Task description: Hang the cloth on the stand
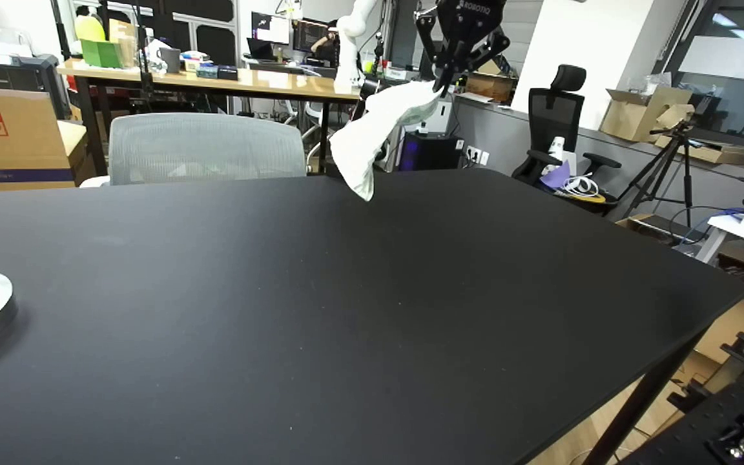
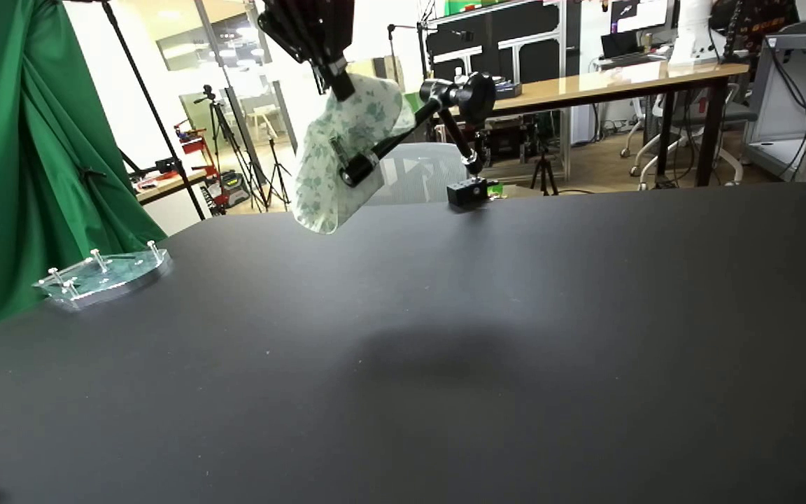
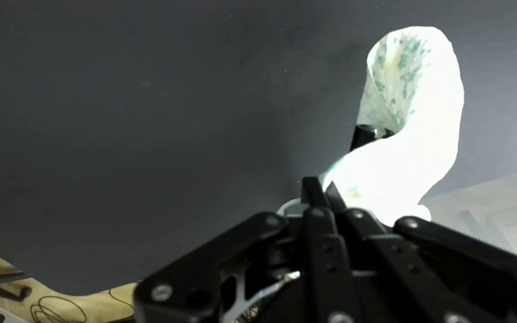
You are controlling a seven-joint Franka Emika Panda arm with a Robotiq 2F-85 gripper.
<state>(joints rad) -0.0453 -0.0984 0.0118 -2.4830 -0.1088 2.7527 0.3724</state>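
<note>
The gripper (image 3: pixel 325 186) has its jaws pinching the cloth (image 3: pixel 402 157) near its upper edge, tips pressed in on the fabric. Cloth pale, with a green print showing on one face, hanging in folds above the counter (image 1: pixel 281 290); a lower corner points down in both exterior views. Close in, a black jointed stand (image 2: pixel 456 133): in an exterior view its rod (image 2: pixel 389 140) crosses in front of the printed face, and in the wrist view a dark rod end shows in the crook of the fabric (whether the cloth bears on it cannot be told). The stand's block-like base (image 2: pixel 467 192) sits near the counter's far edge there. Farther out on the counter, a clear bolted plate (image 2: pixel 105 275), with a green curtain (image 2: pixel 39 161) behind. Grey mesh chair (image 1: pixel 207 148) at the far side. Beyond: wooden workbench (image 1: pixel 268 84), cardboard box (image 1: pixel 13 145), black office chair (image 1: pixel 556 116), tripod (image 1: pixel 681 132).
</note>
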